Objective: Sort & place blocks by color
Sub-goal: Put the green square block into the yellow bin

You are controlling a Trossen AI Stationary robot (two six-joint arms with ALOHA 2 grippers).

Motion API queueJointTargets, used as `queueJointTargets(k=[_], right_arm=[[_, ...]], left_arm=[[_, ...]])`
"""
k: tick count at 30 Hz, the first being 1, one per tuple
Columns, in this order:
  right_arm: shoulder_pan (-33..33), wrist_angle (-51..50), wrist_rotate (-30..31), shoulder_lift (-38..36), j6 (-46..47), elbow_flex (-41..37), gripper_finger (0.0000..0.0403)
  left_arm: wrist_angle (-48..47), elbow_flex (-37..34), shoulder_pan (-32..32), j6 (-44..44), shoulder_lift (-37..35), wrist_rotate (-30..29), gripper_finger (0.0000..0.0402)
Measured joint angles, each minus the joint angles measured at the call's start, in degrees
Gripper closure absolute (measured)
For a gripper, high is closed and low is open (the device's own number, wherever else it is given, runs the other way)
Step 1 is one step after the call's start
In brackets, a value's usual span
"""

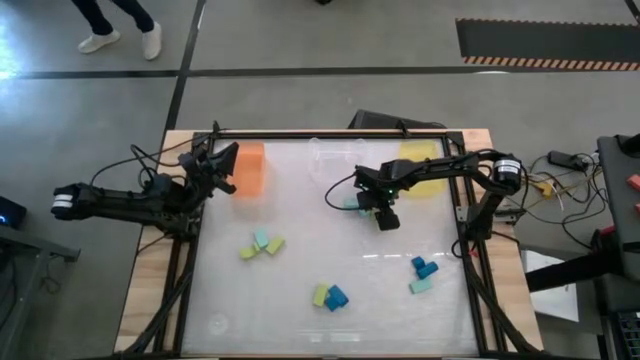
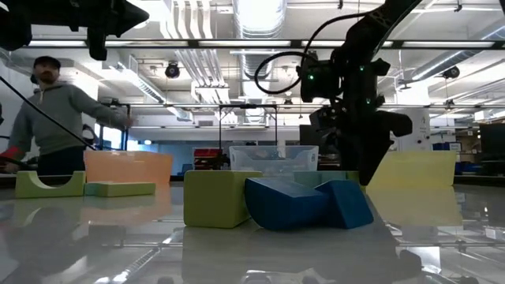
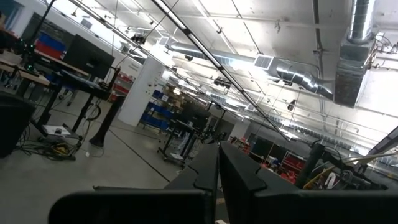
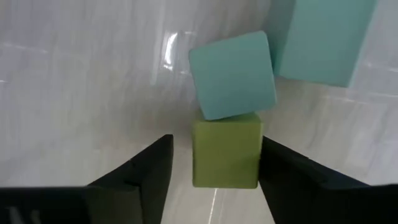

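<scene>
My right gripper (image 4: 214,171) is open over the middle of the table (image 1: 385,218), pointing down. Its fingers stand on either side of a yellow-green cube (image 4: 226,152). A clear gap shows on one side, and the other finger is close beside the cube. A pale teal cube (image 4: 233,74) lies against the cube's far face, with a larger teal block (image 4: 323,37) beyond it. More blocks rest on the table in groups: teal and yellow-green (image 1: 262,244), yellow-green and blue (image 1: 330,296), blue and teal (image 1: 423,270). My left gripper (image 1: 213,165) is shut and raised beside the orange tray.
The orange tray (image 1: 248,168), the clear tray (image 1: 335,160) and the yellow tray (image 1: 425,170) stand along the table's far edge. A black frame (image 1: 462,230) runs round the table. A person (image 2: 47,118) stands beyond the table, and feet (image 1: 125,38) show on the floor.
</scene>
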Motion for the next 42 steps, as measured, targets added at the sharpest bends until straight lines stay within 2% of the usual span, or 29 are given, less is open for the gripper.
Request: queueJointTargets(k=[10,20,26,32,37,42], right_arm=[[0.0,-0.7,-0.1,-1.2,1.2,0.0,0.0281],[0.0,-9.9,0.0,-5.9,10.2,4.0,0.0272],[0.0,-13.0,0.0,-9.7,21.9,7.9,0.0275],[-1.2,-14.8,0.0,-12.6,41.4,12.4,0.0275],[-5.2,-20.1,0.0,-13.4,56.6,16.0,0.0276],[-11.0,-24.7,0.0,-13.5,65.6,18.4,0.0276]], left_arm=[[0.0,0.0,0.0,0.0,0.0,0.0,0.0402],[-0.1,0.0,0.0,0.1,0.0,0.0,0.0402],[-0.1,0.0,0.0,0.1,0.0,0.0,0.0402],[-0.1,0.0,0.0,0.1,0.0,0.0,0.0402],[-0.1,0.0,0.0,0.1,0.0,0.0,0.0402],[-0.1,0.0,0.0,0.2,0.0,0.0,0.0402]])
